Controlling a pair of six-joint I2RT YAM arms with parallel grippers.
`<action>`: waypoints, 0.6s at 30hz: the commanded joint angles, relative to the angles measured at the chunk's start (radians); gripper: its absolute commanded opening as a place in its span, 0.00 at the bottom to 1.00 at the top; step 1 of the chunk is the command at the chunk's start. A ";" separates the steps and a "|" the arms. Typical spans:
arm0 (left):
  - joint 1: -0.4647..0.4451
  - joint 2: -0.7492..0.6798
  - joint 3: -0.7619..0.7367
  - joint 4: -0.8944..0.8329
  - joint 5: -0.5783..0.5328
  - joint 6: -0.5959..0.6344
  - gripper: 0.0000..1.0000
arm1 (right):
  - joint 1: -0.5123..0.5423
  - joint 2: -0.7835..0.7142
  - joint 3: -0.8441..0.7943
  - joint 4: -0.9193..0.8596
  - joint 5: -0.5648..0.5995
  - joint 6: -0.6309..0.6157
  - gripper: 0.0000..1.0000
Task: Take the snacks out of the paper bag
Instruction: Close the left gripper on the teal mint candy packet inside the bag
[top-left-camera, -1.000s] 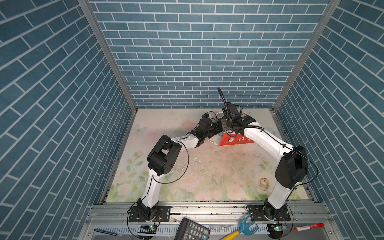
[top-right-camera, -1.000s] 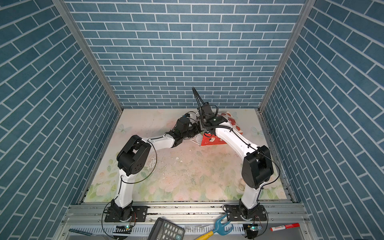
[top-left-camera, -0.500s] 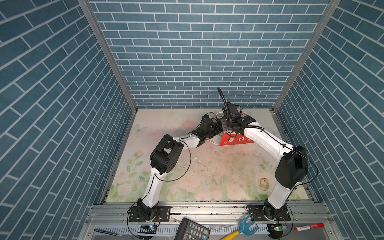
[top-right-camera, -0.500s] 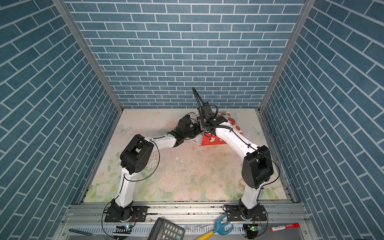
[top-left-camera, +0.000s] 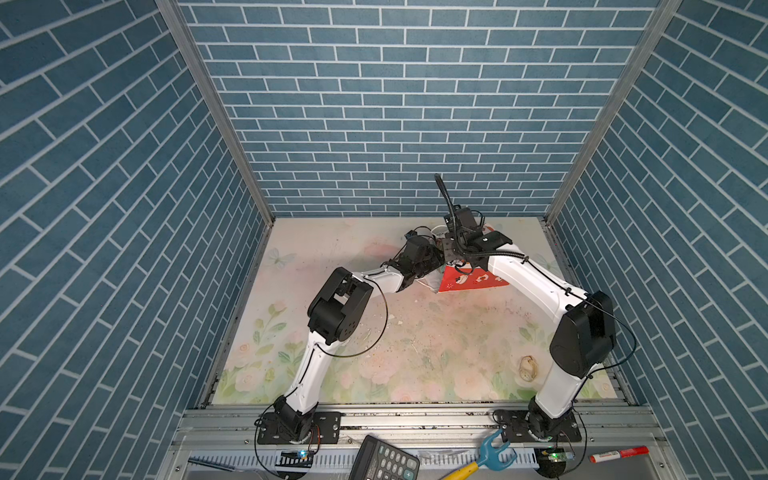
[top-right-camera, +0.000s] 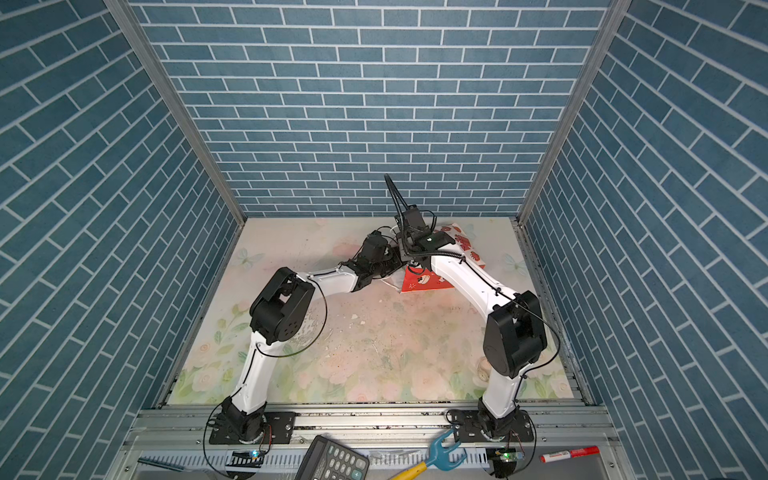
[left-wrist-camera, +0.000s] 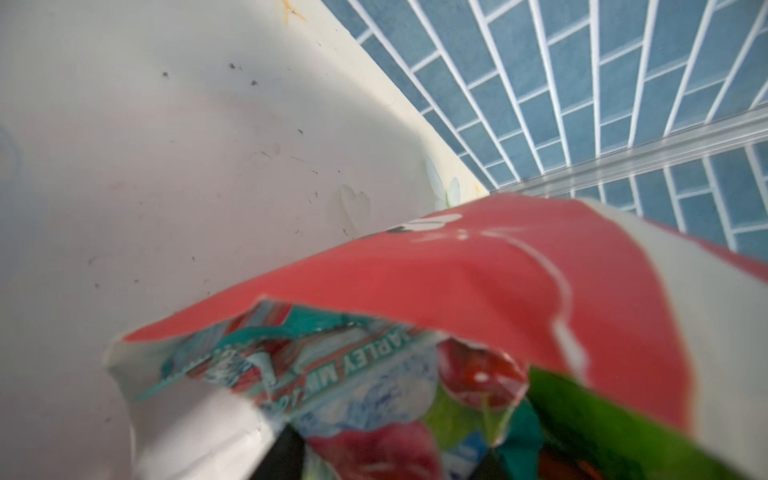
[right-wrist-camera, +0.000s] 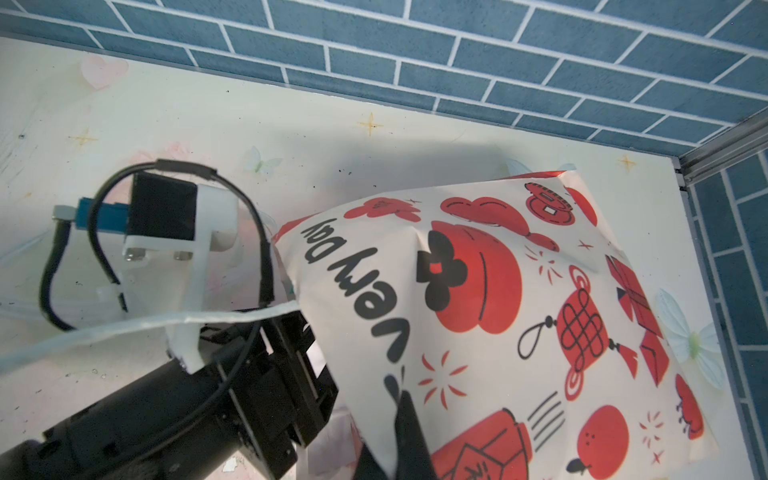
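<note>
Your right gripper (right-wrist-camera: 390, 419) pinches the limp paper bag (right-wrist-camera: 498, 291) by its rim; just ahead of your left gripper (right-wrist-camera: 307, 357), whose jaw spread I cannot tell, the snacks (left-wrist-camera: 332, 374) look light and slippery, so take a crimped edge.

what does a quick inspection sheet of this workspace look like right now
surface: floral mat, scuffed and speckled with crumbs
job's things: paper bag on its side toward the back of the mat, right of centre; snacks show inside its mouth, none seen on the mat
clutter: seashell on the mat by the right arm; calculator, tool and marker on the front ledge
grippers: left gripper reaches into the bag mouth, tips hidden; right gripper shut on the bag's edge
cables: black cables loop along both arms; the bag's cord crosses the left gripper
surroundings: blue brick walls on three sides, metal rail in front
</note>
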 joint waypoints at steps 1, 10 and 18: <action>-0.004 0.013 0.004 -0.050 -0.029 0.019 0.36 | 0.008 -0.023 -0.006 0.014 -0.044 0.044 0.00; -0.003 -0.073 -0.068 -0.005 -0.043 0.094 0.11 | 0.007 -0.020 -0.012 0.010 -0.040 0.043 0.00; 0.000 -0.197 -0.164 -0.024 -0.064 0.184 0.00 | 0.008 -0.036 -0.043 0.023 -0.052 -0.003 0.00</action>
